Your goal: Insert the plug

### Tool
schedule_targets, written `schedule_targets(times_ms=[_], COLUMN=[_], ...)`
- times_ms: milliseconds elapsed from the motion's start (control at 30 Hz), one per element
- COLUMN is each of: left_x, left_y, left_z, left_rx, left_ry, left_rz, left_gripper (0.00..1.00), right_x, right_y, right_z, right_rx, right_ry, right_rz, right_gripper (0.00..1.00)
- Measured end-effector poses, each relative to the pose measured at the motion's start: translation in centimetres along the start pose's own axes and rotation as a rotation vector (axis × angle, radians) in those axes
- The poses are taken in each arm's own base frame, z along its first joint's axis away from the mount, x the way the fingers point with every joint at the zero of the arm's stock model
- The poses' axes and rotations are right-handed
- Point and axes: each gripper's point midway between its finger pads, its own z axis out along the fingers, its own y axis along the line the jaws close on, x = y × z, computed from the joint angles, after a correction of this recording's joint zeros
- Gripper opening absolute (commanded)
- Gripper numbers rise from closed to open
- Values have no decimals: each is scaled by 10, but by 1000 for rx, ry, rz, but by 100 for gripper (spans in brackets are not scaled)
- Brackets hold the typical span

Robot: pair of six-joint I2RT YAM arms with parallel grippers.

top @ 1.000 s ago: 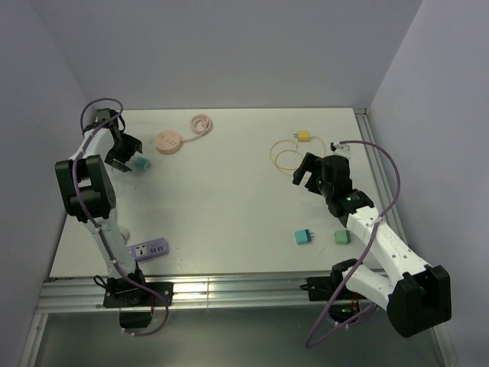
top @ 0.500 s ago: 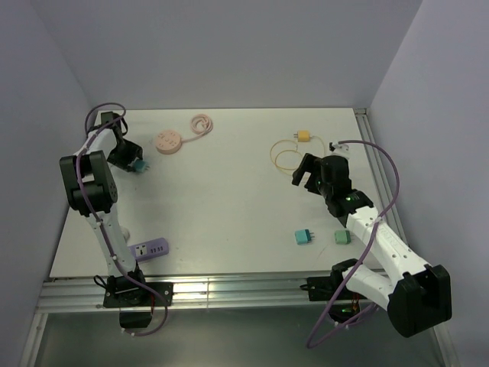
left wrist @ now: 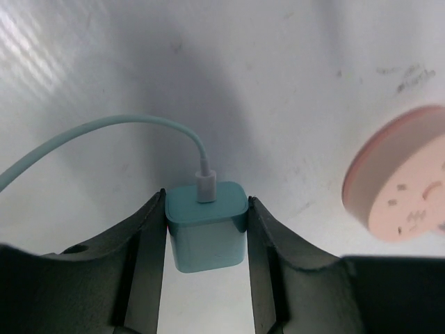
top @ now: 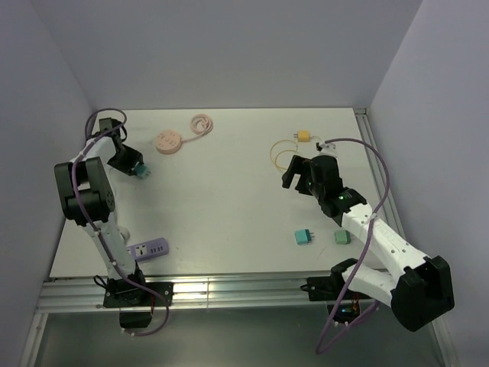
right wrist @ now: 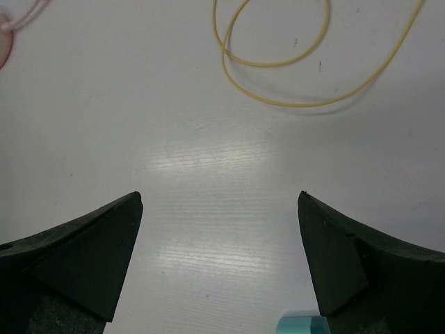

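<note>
A teal plug [left wrist: 206,233] lies on the white table at the far left, its teal cable [left wrist: 104,129] curving off to the left. My left gripper [left wrist: 206,202] is shut on it, one finger pressed against each side. From above, the plug [top: 140,170] sits at the tip of the left gripper [top: 131,164]. The pink round socket [top: 168,142] lies just to the right of it and shows at the edge of the left wrist view as well [left wrist: 407,188]. My right gripper [top: 294,174] hangs wide open over bare table [right wrist: 219,202], holding nothing.
A purple power strip [top: 148,249] lies near the left arm's base. A yellow plug [top: 304,136] and its looped yellow cable [right wrist: 278,56] are at the back right. Two small teal adapters [top: 304,237] [top: 341,238] sit at the front right. Walls close in on three sides.
My left gripper has closed its fingers onto the teal plug. The right arm has shifted a little to the left, still open.
</note>
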Motion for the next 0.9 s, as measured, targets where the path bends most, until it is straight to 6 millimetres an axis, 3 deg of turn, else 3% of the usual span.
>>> schedule_targets(times_ms=[167,367,433,567,700,900], left_x=[14,43,64,127,187,225], left_y=[-2,-34,-47,-65,-62,-49], left_z=[-39,-123,-153,-198,-232,-272], left_rx=[89,341,441,624,764,887], left_ry=[1,-42,-46,3,99,164], left_rz=[22,81,112,193,224,174], left_gripper=[0,0,0,0,0,0], right_x=[3,11,11,4,-3,2], right_y=[19,66,85,123,163,214], right_z=[-1,-7,-12,-27,-50,-85], right_rx=[-47,-230,-317,-498,-669,-853], right_ry=[13,43,43,13,-51,-113], right_rz=[-31,-100,-113,-122,-138,-170], right_gripper=[99,100,100,100,100,94])
